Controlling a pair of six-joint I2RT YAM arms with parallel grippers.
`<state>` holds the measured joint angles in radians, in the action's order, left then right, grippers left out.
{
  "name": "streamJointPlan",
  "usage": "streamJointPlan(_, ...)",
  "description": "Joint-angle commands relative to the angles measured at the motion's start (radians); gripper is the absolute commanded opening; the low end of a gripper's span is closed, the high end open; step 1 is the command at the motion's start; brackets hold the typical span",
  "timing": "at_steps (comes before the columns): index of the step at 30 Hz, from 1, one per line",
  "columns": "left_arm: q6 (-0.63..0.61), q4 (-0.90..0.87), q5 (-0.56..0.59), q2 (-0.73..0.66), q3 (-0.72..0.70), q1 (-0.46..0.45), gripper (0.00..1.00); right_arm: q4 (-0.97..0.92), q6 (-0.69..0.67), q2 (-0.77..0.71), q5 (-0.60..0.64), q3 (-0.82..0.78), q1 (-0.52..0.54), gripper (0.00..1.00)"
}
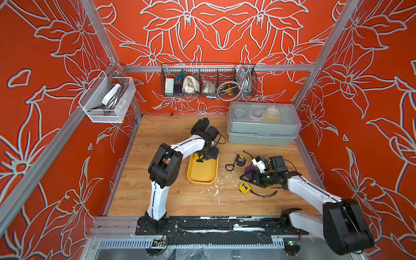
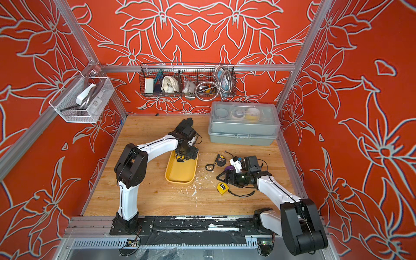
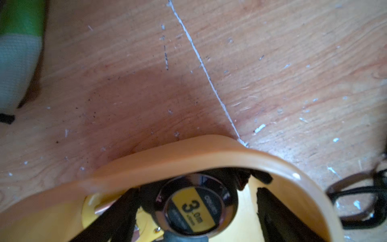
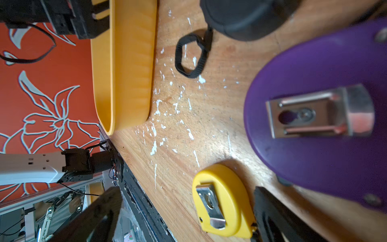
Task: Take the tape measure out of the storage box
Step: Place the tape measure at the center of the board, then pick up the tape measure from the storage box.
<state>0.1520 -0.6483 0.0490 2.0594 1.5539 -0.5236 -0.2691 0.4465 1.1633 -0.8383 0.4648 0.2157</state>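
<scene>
- Three tapes lie out on the table (image 1: 175,198); two more are in the box.
- The yellow tape (image 1: 243,188) is nearest. It lies clip-up, and its black strap trails to the right.
- The right gripper (image 4: 184,192) has its fingers spread wide and holds nothing. It is low over the table, just beside the yellow tape.
- The purple tape (image 4: 314,125) lies just past it, also clip-up. It is cut off in the right wrist view and largely hidden under the gripper in both top views.
- The dark tape (image 1: 240,160) is farther on, with its strap loop toward the box. Its face is too small to read.
- There is one box (image 1: 202,174), left of these tapes, and its near part is bare.
- The black-faced tape measure (image 3: 195,209) lies at the box's far end, by the end wall. Its label reads "3.0m"; the smaller print is blurred.
- The left gripper (image 3: 196,189) reaches down there with a finger on either side of the tape measure. A gap shows beside one finger, so it is not clamped.
- Beyond are one black glove (image 1: 201,126), one grey case (image 1: 262,132) and two wire baskets, one white (image 1: 105,105) and one black (image 1: 202,90). Their contents are hard to make out.
</scene>
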Motion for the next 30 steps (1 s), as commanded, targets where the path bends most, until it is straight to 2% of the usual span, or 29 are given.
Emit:
streamJointPlan(1, -0.007, -0.016, -0.013, 0.065, 0.014, -0.001, 0.88, -0.031, -0.024, -0.004, 0.004, 0.042, 0.005, 1.00)
streamJointPlan(10, -0.013, 0.002, -0.034, -0.017, -0.067, -0.001, 0.55, -0.020, -0.024, -0.001, -0.015, 0.063, 0.006, 1.00)
streamJointPlan(15, -0.003, -0.015, -0.048, -0.125, -0.092, -0.001, 0.49, 0.019, -0.019, -0.002, -0.063, 0.088, 0.006, 1.00)
streamJointPlan(20, -0.037, -0.063, -0.122, -0.265, -0.104, -0.002, 0.47, 0.124, 0.033, 0.000, -0.136, 0.114, 0.006, 1.00)
streamJointPlan(25, -0.111, -0.149, -0.232, -0.359, -0.126, -0.015, 0.46, 0.255, 0.130, 0.089, -0.239, 0.188, 0.013, 1.00)
streamJointPlan(30, -0.152, -0.178, -0.282, -0.464, -0.181, -0.058, 0.45, 0.270, 0.135, 0.198, -0.288, 0.315, 0.057, 0.98)
